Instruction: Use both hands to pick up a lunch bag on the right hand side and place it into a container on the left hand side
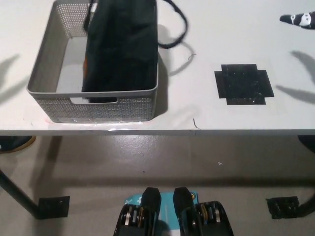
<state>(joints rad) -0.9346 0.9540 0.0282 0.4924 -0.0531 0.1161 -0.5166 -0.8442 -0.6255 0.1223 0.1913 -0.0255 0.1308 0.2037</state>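
One view only, from the robot's head, looking steeply down and forward over the near edge of the bench [197, 34]. The bench fills the upper half of the picture; below its edge lies the floor [147, 157], seen from moderately far.

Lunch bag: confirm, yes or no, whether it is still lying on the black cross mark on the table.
No. The black lunch bag sits inside the grey container at the left, and the black cross mark is bare.

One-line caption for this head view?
Black lunch bag sits in the grey basket on the white table.
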